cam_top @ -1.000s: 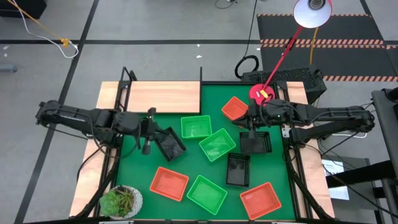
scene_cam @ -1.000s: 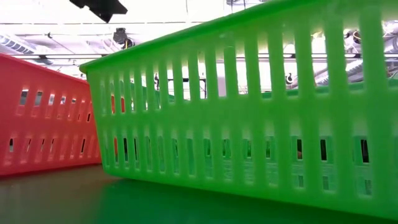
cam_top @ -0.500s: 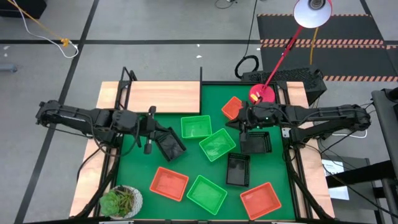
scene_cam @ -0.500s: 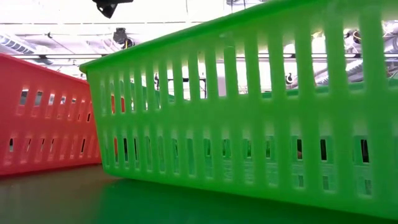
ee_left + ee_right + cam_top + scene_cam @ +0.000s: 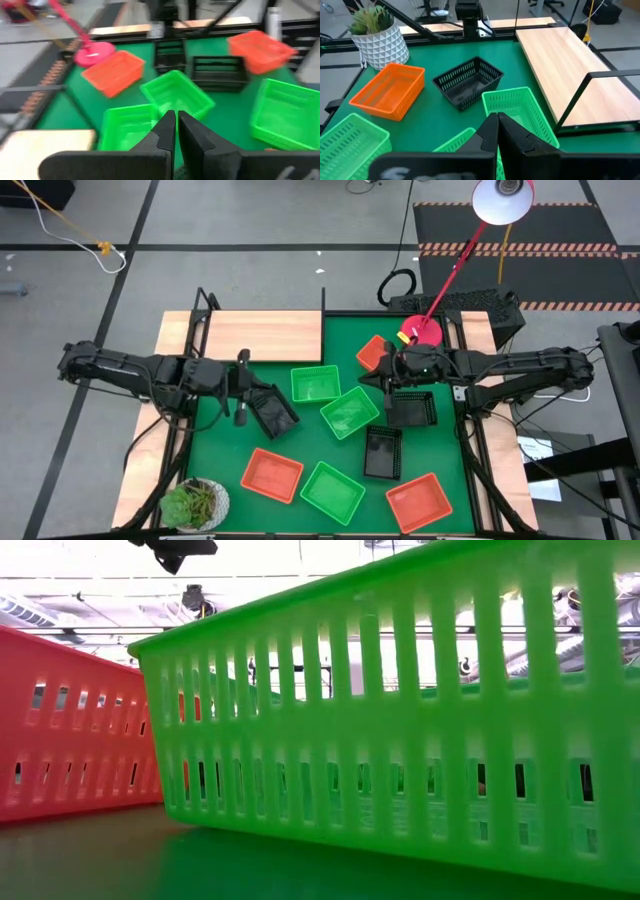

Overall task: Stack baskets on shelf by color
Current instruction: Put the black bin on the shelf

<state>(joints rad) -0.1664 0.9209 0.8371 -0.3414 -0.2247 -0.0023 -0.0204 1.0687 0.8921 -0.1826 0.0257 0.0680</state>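
Big green mat (image 5: 330,440) covers most of my table, and the flat light-wood shelf board with thin black uprights (image 5: 262,335) sits at about 11 o'clock on it, bare on top. All nine mesh plastic baskets are down on the mat, none on the shelf. Two green baskets (image 5: 315,383) sit near the middle, one square-on and the other (image 5: 349,412) tilted just beside it toward 4 o'clock; a third green one (image 5: 332,491) is at 6 o'clock. A red-orange basket (image 5: 271,474) lies at 7 o'clock, another (image 5: 418,502) at 5 o'clock, and the last (image 5: 373,352) is up at 1 o'clock next to the round red lamp base (image 5: 422,332). Two black baskets (image 5: 410,409) and (image 5: 382,452) sit on the 3 o'clock side, one below the other. My left gripper (image 5: 240,390) is at 9 o'clock, fingers pinched together on nothing, right beside the third black basket (image 5: 272,412). My right gripper (image 5: 388,372) is at 2 o'clock, fingers also clenched with nothing in them, between the red-orange basket and the upper black one. A little potted plant in a white faceted pot (image 5: 195,504) sits off the 7 o'clock corner.
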